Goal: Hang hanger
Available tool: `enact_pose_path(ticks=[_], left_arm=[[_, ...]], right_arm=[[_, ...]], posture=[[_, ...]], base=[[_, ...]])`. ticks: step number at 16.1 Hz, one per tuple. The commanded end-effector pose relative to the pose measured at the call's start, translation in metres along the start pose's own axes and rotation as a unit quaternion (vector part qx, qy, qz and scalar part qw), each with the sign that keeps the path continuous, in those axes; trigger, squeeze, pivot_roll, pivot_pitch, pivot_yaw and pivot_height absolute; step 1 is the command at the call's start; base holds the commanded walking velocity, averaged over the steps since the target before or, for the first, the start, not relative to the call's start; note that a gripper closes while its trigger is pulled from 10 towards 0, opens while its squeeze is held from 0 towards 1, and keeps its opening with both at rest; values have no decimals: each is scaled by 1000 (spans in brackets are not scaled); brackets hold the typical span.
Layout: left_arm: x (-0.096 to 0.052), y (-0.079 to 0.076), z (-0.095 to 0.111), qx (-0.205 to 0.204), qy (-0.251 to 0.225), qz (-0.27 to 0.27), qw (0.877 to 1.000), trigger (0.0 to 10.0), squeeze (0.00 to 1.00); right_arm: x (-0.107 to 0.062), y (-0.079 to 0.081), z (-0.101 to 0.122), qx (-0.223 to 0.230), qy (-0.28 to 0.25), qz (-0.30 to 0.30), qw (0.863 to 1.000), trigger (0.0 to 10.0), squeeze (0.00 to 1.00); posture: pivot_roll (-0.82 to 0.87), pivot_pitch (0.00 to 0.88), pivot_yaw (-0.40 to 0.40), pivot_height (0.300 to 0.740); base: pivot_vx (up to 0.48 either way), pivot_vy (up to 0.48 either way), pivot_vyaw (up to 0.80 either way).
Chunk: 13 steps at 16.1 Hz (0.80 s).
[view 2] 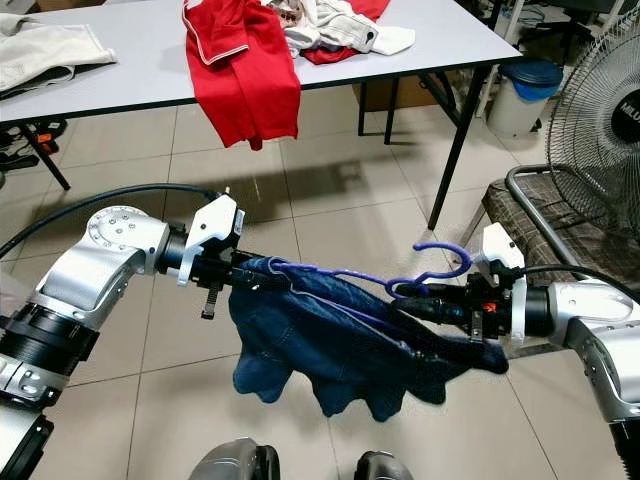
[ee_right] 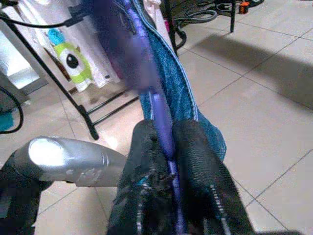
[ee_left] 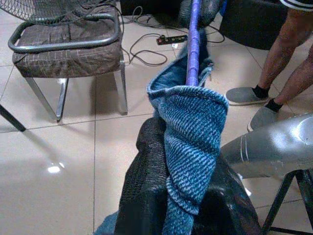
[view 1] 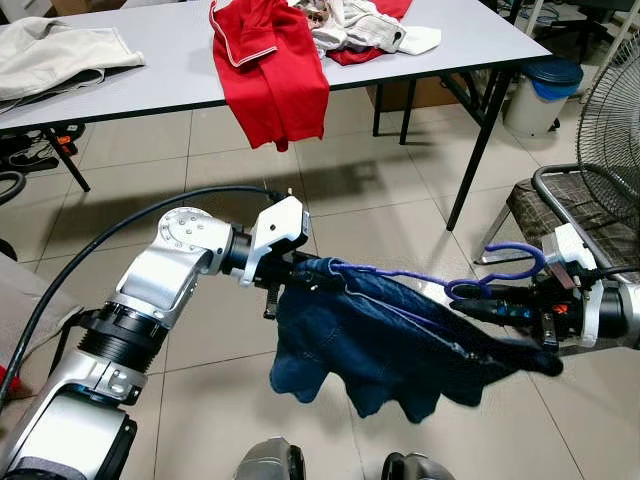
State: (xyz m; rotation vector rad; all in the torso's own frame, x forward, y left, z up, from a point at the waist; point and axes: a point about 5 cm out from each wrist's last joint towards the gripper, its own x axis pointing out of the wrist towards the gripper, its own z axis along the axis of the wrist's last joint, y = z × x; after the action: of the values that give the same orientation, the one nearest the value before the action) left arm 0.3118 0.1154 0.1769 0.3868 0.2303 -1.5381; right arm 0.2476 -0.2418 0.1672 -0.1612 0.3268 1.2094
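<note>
**Purple hanger and denim held between two pincers above the tiles**

The purple hanger (view 1: pixel 420 276) stretched nearly level in front of the robot, carried at one end and just under its hook, with a dark blue denim garment (view 1: pixel 390 350) draped over it and sagging toward the tiled floor (view 1: pixel 390 200). The left pincer (view 1: pixel 300 268) was pressed together on one end of the hanger, pinching it through a fold of the denim; in the left wrist view the cloth bunched between the black fingers (ee_left: pixel 142 186) while the purple bar ran on away from them. The right pincer (view 1: pixel 480 305) was clamped on the hanger close under its hook (view 1: pixel 515 262), and the right wrist view showed the purple bar squeezed between its two fingers (ee_right: pixel 195 161), with the denim hanging just beyond.

Behind the arms stood a grey desk (view 1: pixel 150 75) bearing a red garment (view 1: pixel 270 65) that hung over its front edge, a beige cloth (view 1: pixel 50 50) and a heap of pale clothes (view 1: pixel 360 25). To the robot's right were a metal-framed chair (view 1: pixel 570 205) and a fan grille (view 1: pixel 610 110), with a blue-lidded bin (view 1: pixel 545 90) farther back. A person's legs (ee_left: pixel 288 54) in grey shoes appeared in the left wrist view, and a rack of hanging clothes (ee_right: pixel 73 54) in the right wrist view.
</note>
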Motion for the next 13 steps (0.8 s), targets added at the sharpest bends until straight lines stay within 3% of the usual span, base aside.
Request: enact_pose_path(ticks=[1, 5, 6, 7, 8, 9, 10, 13], left_arm=[[-4, 4, 11, 16, -22, 4, 1000, 0, 0], [-5, 7, 13, 19, -25, 18, 999, 0, 0], [-5, 9, 12, 24, -23, 32, 999, 1686, 0], [-4, 11, 12, 18, -28, 40, 999, 10000, 0], [-3, 11, 13, 14, -40, 38, 998, 10000, 0], [-2, 11, 14, 10, -45, 34, 998, 10000, 251], [-2, 10, 15, 6, -52, 29, 998, 10000, 1000], [0, 6, 17, 1, -70, 10, 997, 10000, 1000]], right_arm=[[0, 0, 4, -4, -1, 2, 1000, 0, 0], [-1, 0, 4, -5, -2, -1, 1000, 0, 0], [-1, 0, 4, -5, -3, -2, 1000, 0, 0], [-1, 0, 4, -6, -3, -3, 1000, 0, 0], [-1, 0, 4, -7, -2, -3, 1000, 0, 0], [-1, 0, 4, -7, -1, -4, 1000, 0, 0], [-1, 0, 4, -7, 0, -5, 1000, 0, 0], [-1, 1, 3, -7, 1, -10, 1000, 0, 0]], posture=[[-12, 85, 68, 740], [-15, 77, 69, 740], [-15, 77, 69, 740], [-15, 77, 69, 740], [-15, 77, 69, 740], [-15, 77, 69, 740], [-19, 70, 69, 740], [-21, 68, 70, 740]], base=[[0, 0, 0], [0, 0, 0], [0, 0, 0], [0, 0, 0], [0, 0, 0], [0, 0, 0], [0, 0, 0], [0, 0, 0]])
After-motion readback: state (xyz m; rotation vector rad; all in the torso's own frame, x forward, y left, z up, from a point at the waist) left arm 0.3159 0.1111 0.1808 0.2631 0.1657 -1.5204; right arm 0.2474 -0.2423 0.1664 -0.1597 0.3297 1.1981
